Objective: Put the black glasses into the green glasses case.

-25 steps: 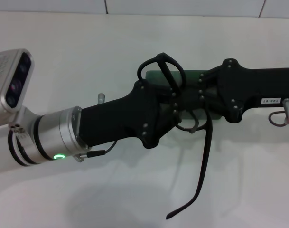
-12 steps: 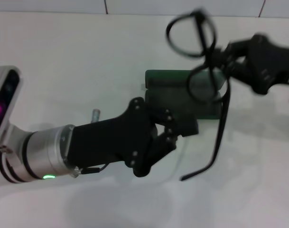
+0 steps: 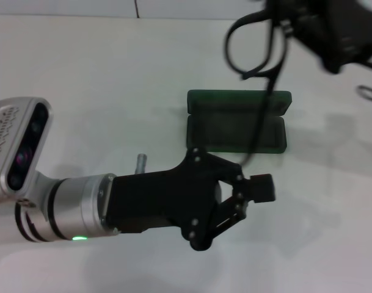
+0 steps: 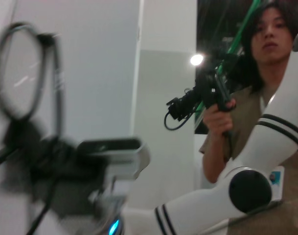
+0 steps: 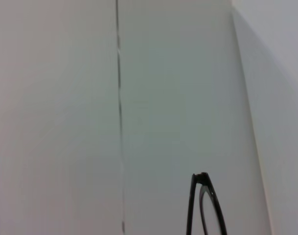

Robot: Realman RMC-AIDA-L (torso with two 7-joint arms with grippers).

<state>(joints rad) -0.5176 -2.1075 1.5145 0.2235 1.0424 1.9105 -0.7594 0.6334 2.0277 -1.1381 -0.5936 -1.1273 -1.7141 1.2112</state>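
Observation:
The black glasses [image 3: 251,47] hang in the air at the far right, above the far edge of the green glasses case [image 3: 222,131]. One temple arm dangles down across the case. My right gripper [image 3: 291,27] is shut on the glasses at the frame. The case lies open on the white table, lid to the far side. My left gripper [image 3: 262,188] is shut and empty, just in front of the case. The glasses also show in the left wrist view [image 4: 21,73] and at the edge of the right wrist view [image 5: 205,208].
The white table [image 3: 82,91] ends at a tiled wall at the back. The silver left wrist camera [image 3: 18,149] sits at the left. A person [image 4: 246,73] holding a device stands beyond the table in the left wrist view.
My right gripper lifted the glasses up and to the far right. My left gripper drew back toward me, uncovering the open case.

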